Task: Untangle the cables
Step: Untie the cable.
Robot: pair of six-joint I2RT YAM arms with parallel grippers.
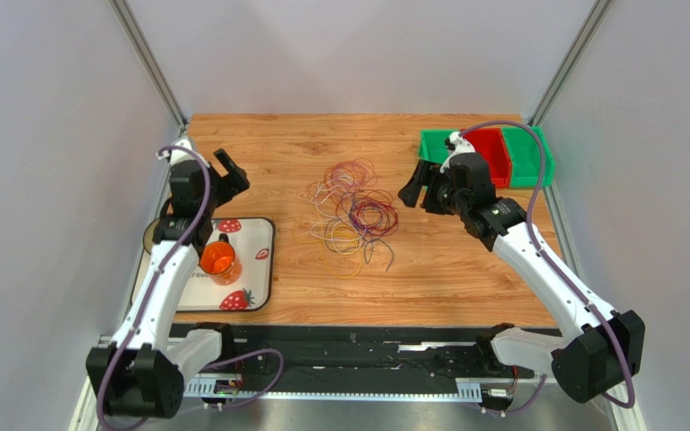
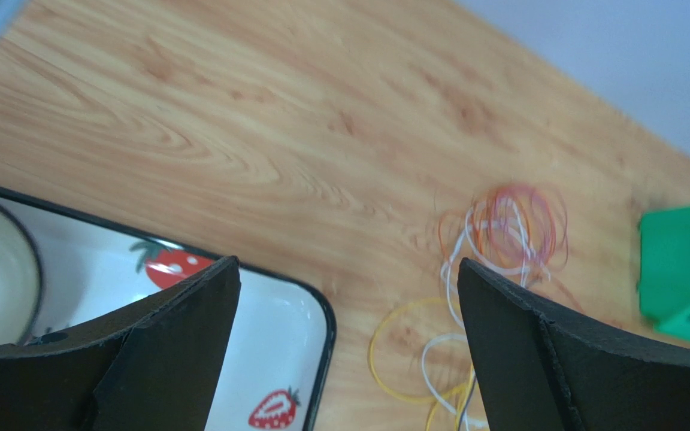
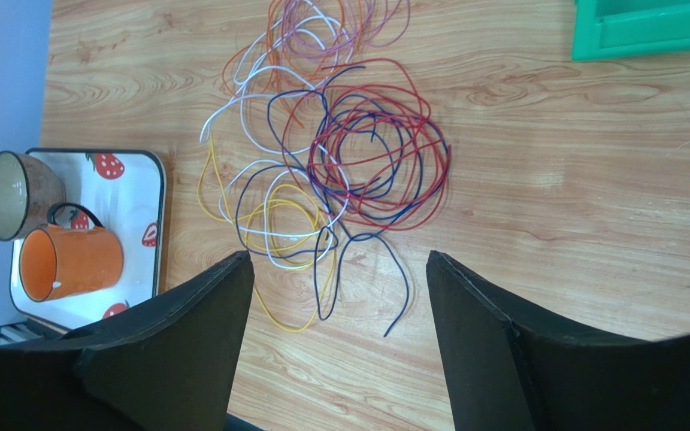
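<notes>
the cables (image 1: 353, 211) lay in a loose tangle on the middle of the wooden tabletop (image 1: 466, 278), roughly between the two arms. red and dark blue loops bunched on the right side of the heap. yellow and white ones spread toward the near left, and a paler pink and orange cluster sat at the far end. a couple of dark ends trailed out toward the near edge. neither arm touched the heap.

the left end effector (image 1: 234, 171) was held just beyond the far edge of the tray, well to the left of the cables, its jaws spread wide with nothing between them. the right end effector (image 1: 416, 186) hovered just right of the tangle, pointed toward it, jaws likewise parted and empty. from its own camera the cables showed beyond the tips of its two black fingers (image 3: 178, 332).

on the near left lay a white tray (image 1: 251, 238) with strawberry prints, carrying an orange mug (image 1: 218, 259) and a brown-rimmed bowl (image 3: 11, 193). at the far right corner sat green bins (image 1: 529, 162) with a red bin (image 1: 493, 157) among them, well apart from the cables.
</notes>
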